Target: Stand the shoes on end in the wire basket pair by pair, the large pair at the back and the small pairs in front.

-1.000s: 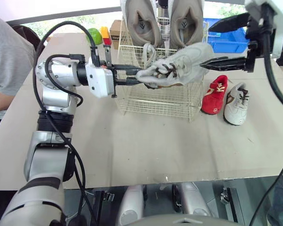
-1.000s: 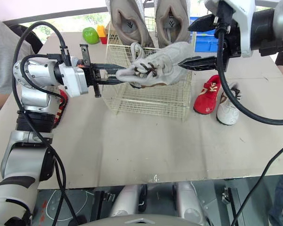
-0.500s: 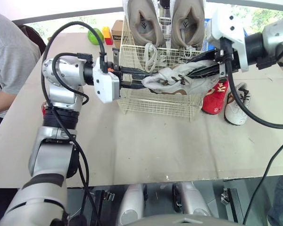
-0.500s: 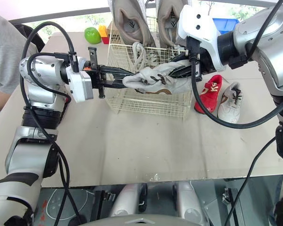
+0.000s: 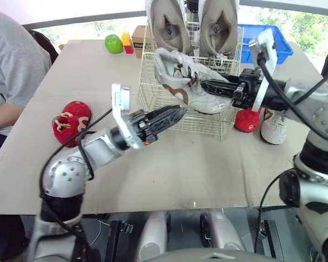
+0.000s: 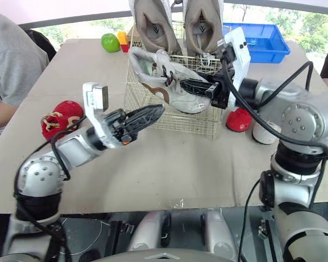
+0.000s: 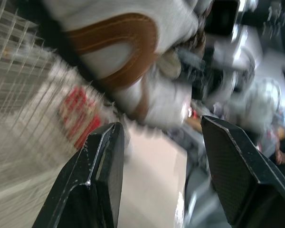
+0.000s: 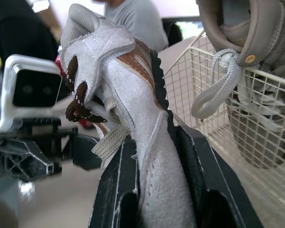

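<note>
Right claw (image 5: 206,85) pinches the white shoe (image 5: 177,76) above the basket (image 5: 208,123) front, before the 2 large shoes (image 5: 167,24). Left claw (image 5: 177,112), spread, hangs at the shoe's 7 o'clock. Lowered tilted, its free end could snag the wire rim and twist loose.

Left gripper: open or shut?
Open. The left gripper has its fingers wide apart with nothing between them. The white shoe is clamped in the right gripper.
</note>
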